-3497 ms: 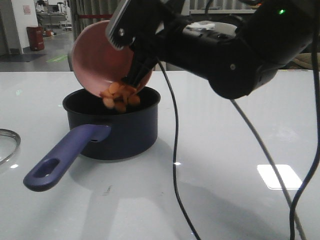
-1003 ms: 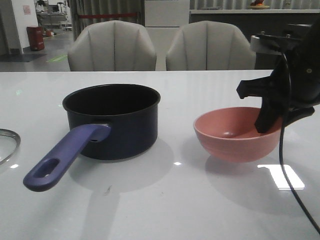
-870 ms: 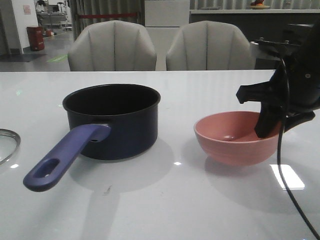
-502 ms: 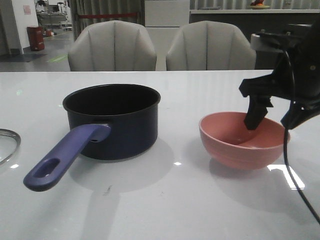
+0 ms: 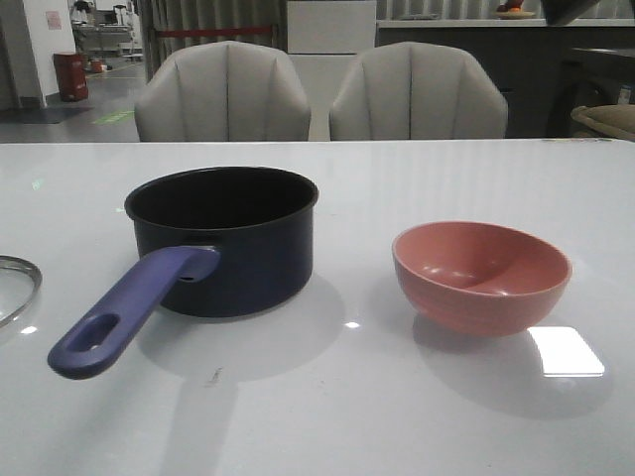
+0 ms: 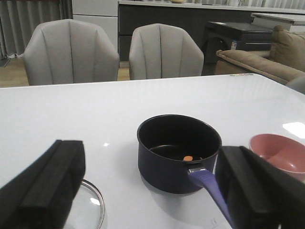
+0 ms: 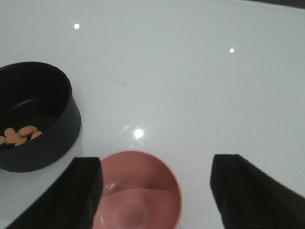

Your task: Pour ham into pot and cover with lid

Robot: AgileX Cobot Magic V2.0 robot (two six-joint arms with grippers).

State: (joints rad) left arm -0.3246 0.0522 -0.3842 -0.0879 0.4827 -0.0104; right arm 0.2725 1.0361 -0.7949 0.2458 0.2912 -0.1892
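The ham (image 7: 20, 134) lay as a small cluster of orange pieces on the black floor of the pot (image 5: 222, 238); from the left wrist view only one piece (image 6: 188, 158) showed over the rim. The pot stood upright on the white table (image 5: 327, 407), left of centre in the front view, its purple handle (image 5: 129, 309) reaching toward the robot and to its left. The lid (image 5: 16, 286) lay flat on the table well apart from the pot, further to the robot's left, cut off by the front view's left edge; only an arc of its steel rim and some glass showed.

The left gripper (image 6: 145, 188) was spread wide, its two black pads far apart, holding nothing and touching nothing; the pot and lid appeared between and beyond its fingers (image 6: 50, 183). The right gripper (image 7: 157, 191) was likewise wide apart and empty, hanging above the pink bowl (image 5: 481, 276) without touching it. Only a dark part of the right gripper showed in the front view, at its top right edge.

The bowl sat upright to the robot's right of the pot, with a clear gap of bare table between them. Open table lay in front of both vessels. Two grey chairs (image 5: 223, 91) stood behind the table's far edge.
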